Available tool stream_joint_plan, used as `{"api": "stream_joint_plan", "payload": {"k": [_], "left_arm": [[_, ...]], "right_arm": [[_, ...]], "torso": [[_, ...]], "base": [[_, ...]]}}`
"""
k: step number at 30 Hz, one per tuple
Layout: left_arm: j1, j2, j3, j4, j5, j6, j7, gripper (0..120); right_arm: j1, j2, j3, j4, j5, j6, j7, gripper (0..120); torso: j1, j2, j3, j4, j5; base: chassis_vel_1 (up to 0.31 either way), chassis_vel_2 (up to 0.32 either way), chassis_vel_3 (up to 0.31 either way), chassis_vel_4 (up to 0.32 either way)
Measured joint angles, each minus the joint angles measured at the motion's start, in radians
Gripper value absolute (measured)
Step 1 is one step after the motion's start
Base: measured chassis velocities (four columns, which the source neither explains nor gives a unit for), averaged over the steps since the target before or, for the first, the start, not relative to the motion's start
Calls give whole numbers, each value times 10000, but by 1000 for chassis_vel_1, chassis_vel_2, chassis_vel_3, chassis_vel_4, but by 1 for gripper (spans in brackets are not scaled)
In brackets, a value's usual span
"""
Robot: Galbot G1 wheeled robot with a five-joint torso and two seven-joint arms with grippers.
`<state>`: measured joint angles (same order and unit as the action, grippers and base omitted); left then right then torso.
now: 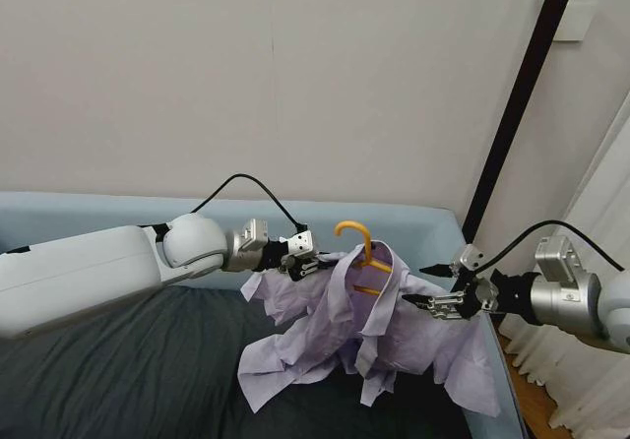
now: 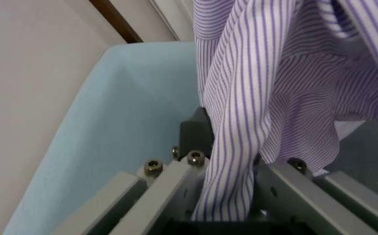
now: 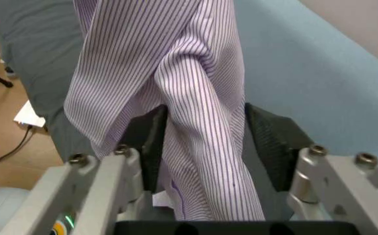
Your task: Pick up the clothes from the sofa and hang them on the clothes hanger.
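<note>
Nearest in the head view is the white left arm [image 1: 79, 277], which stretches across the dark grey sofa seat [image 1: 108, 380]. The left claw [image 1: 301, 264] is pressed together on one shoulder of the purple-striped shirt [image 1: 325, 331]. The shirt is held up above the seat with its loose folds hanging down. The hook of a yellow hanger [image 1: 354, 234] rises out of the collar. The right claw [image 1: 425, 287] is closing on the opposite shoulder. Behind them runs the pale blue sofa back [image 1: 98, 213], and a black pole [image 1: 517, 94] slants up at the right.

In the left wrist view, the striped cloth drops straight down between the claw's links. One dark finger [image 2: 195, 134] lies against the cloth.

In the right wrist view, two dark fingers [image 3: 146, 142] stand apart on both sides of a bunched fold of the shirt. Wooden floor [image 3: 6, 132] shows beyond the sofa's edge.
</note>
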<state>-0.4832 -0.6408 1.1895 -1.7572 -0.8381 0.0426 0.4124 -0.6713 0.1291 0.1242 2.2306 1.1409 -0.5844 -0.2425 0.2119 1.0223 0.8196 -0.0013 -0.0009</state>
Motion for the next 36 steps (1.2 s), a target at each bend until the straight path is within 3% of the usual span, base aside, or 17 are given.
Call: {"api": "stream_joint_plan", "payload": {"k": [10,18,21,24,26,28,32,36], "left_arm": [[48,117,52,-207,35,-23,-15,0],[25,147,38,-222,55,-74,-155,3],[160,256,-57,-307,165,-82,-332,18],[263,341,-152,-363,284,-46,-455,22],[729,627,-697,-467,558,299,-925,35],[818,687,-803,-461,578,343,-987,39],[1588,1328,-1803,-449,818,453,-1139,57],[2048,1694,-2389,-599,931,454,-1139,66]], "right_arm": [[-96,-58,-31,161,-30,43,-270,9],[-135,-31,-25,198,-45,101,-281,8],[-196,29,-9,193,-131,114,-211,8],[-213,79,17,190,-189,119,-191,8],[-262,255,132,116,-360,210,-267,8],[-272,287,146,97,-376,227,-264,8],[-309,672,205,-44,-525,253,-81,8],[-377,930,206,-147,-760,241,-12,8]], "torso": [[0,0,0,0,-1],[0,0,0,0,0],[0,0,1,-1,1],[0,0,0,-1,-1],[0,0,0,0,1],[0,0,0,-1,0],[1,0,0,0,-1],[0,0,0,1,-2]], "base": [[0,0,0,0],[0,0,0,0],[0,0,0,0],[0,0,0,0],[0,0,0,0],[0,0,0,0],[0,0,0,0],[0,0,0,0]]}}
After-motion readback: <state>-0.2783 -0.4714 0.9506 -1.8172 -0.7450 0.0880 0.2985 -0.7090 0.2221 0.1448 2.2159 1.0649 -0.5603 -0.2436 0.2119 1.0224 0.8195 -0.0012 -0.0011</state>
